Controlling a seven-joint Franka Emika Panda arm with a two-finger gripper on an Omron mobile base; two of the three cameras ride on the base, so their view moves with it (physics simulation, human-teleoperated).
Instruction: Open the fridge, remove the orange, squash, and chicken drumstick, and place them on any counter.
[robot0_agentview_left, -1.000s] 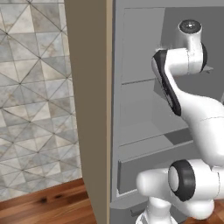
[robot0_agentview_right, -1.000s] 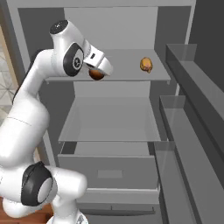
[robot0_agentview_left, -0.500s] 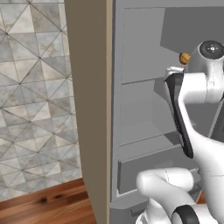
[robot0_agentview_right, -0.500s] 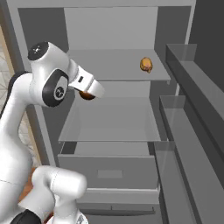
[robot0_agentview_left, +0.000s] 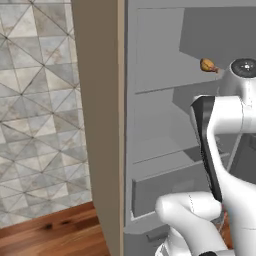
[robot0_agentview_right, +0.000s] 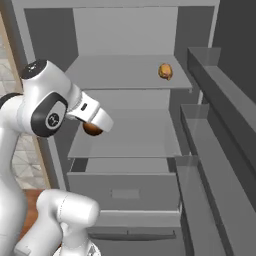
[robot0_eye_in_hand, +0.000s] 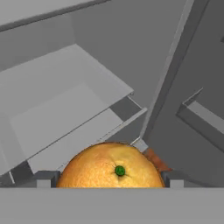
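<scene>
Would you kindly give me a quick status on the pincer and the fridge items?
Pincer shut on orange, in front of open fridge. Drumstick on upper shelf. Squash unseen. Nothing blocking.

Over the past second the arm has swung back and down, carrying the orange (robot0_eye_in_hand: 110, 168) away from the upper shelf to a spot in front of the middle shelf of the fridge (robot0_agentview_right: 125, 140). With the arm lower, the chicken drumstick (robot0_agentview_left: 208, 65) has come into sight in the left base view.
</scene>
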